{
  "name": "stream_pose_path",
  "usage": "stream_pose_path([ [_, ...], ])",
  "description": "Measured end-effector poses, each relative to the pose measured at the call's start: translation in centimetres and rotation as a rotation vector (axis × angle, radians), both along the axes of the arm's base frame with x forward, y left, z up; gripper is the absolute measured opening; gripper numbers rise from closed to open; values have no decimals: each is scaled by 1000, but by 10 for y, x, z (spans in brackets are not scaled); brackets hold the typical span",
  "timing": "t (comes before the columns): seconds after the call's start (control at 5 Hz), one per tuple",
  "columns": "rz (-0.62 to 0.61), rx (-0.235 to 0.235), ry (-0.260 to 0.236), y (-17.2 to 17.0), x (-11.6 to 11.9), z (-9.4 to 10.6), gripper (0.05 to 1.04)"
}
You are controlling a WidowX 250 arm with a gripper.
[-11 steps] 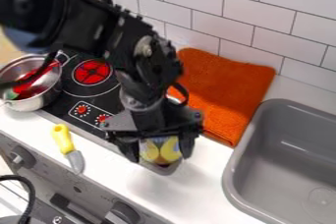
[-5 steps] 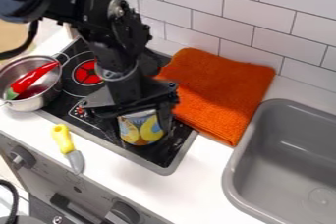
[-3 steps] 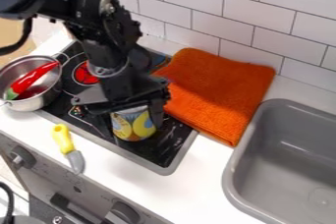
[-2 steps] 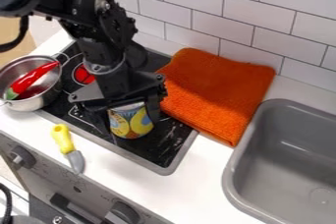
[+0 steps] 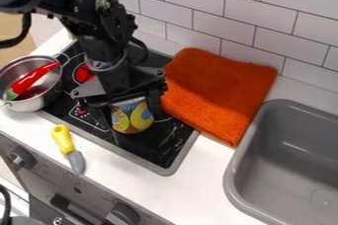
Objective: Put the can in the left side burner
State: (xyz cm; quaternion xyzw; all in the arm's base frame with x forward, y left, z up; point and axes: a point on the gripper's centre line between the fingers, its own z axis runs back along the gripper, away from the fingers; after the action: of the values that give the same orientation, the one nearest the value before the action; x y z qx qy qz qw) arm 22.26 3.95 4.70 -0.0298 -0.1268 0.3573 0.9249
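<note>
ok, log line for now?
gripper: gripping can | can: upright, over stove, off red burner | pot: red pepper inside | knife: on counter

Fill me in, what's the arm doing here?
The black two-finger gripper has the yellow-and-blue printed metal can upright between its fingers, over the black glass cooktop. The can is at the right-hand part, not at the red-centred burner, which is nearer the steel pot.
</note>
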Motion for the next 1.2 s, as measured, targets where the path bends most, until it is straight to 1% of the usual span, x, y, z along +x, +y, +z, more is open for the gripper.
stream_pose_path([
  [0.4,-1,8,-22,4,5,0,999],
  [0.6,5,6,-21,9,4,0,999],
  [0.8,29,15,-16,16,7,-1,999],
  [1.0,46,24,-22,27,13,-2,999],
  [1.2,44,39,-13,34,23,-4,999],
])
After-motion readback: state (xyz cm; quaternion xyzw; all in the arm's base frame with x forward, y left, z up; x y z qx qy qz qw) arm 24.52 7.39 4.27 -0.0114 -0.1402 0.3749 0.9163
